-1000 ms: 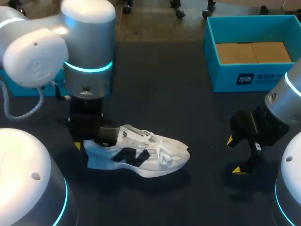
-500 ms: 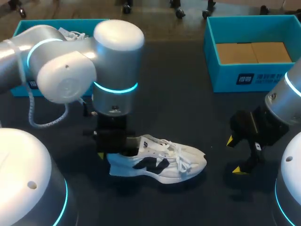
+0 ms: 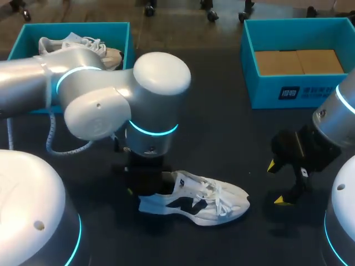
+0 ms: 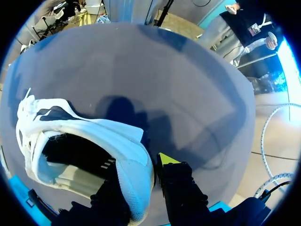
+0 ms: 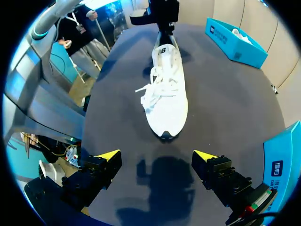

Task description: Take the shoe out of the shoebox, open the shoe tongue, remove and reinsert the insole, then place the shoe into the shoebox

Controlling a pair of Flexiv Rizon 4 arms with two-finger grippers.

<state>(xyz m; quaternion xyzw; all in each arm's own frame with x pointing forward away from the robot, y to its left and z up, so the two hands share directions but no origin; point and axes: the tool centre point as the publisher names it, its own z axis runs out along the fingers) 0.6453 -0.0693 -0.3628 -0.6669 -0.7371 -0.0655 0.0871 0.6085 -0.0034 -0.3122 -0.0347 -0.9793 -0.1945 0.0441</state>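
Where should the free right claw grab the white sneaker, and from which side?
Toe box of the white sneaker, approached from the toe end, fingers across its width. The toe points at the open right claw, the left claw pinches the heel collar, and loose laces cover the midfoot, so the forefoot is likely cleanest.

- Left arm point(image 3: 105, 105): silver-white rounded housings, cyan rings; grey coiled cable point(image 3: 49, 138) beside it.
- Right arm point(image 3: 335, 119): silver, cyan ring.
- Left gripper point(image 4: 141, 169), right gripper point(image 5: 156, 155): black, yellow tips.

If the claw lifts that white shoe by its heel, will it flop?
Probably not much: the shoe holds its shape with only its heel pinched in the left claw. Its loose laces would likely dangle.
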